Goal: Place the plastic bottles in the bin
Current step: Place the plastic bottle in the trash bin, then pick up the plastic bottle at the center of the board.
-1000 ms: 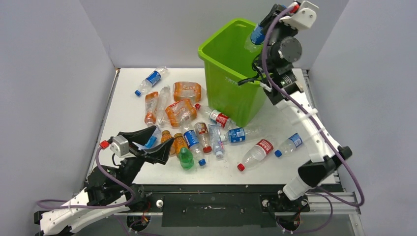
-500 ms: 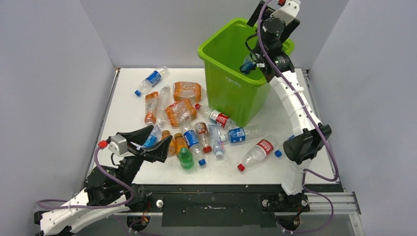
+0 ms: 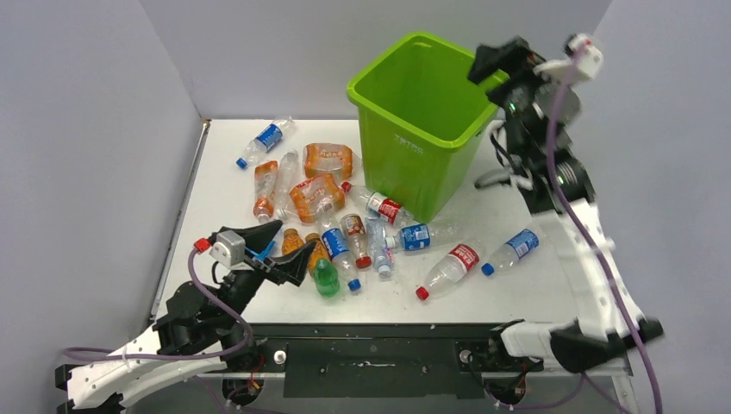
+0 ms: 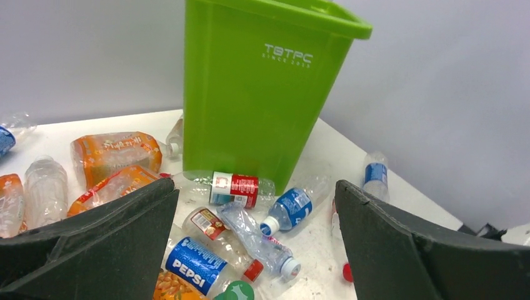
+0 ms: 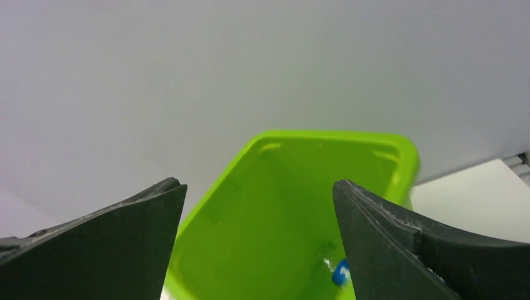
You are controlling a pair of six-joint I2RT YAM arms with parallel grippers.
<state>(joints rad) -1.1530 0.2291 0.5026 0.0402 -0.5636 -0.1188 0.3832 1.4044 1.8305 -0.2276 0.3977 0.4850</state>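
Observation:
The lime-green bin (image 3: 379,95) stands at the back of the table. My right gripper (image 3: 493,67) hangs open and empty by the bin's right rim. In the right wrist view it (image 5: 259,182) looks down into the bin (image 5: 275,212), where a blue bit of a plastic bottle (image 5: 340,272) shows at the bottom. Several crushed plastic bottles (image 3: 328,198) lie in a heap left of the bin. My left gripper (image 3: 297,237) is open at the heap's near edge. Between its fingers (image 4: 256,183) I see a Pepsi bottle (image 4: 194,265) and a red-labelled one (image 4: 234,189).
Further bottles lie apart: a blue-labelled one (image 3: 269,136) at the back left, a red-labelled one (image 3: 452,266) and a blue-labelled one (image 3: 515,248) at the front right. A small green bottle (image 3: 326,278) lies near the front edge. Grey walls close three sides.
My right gripper opened and let go of the blue-labelled bottle, which dropped into the bin; the arm then swung back to the right. The left gripper edged slightly right.

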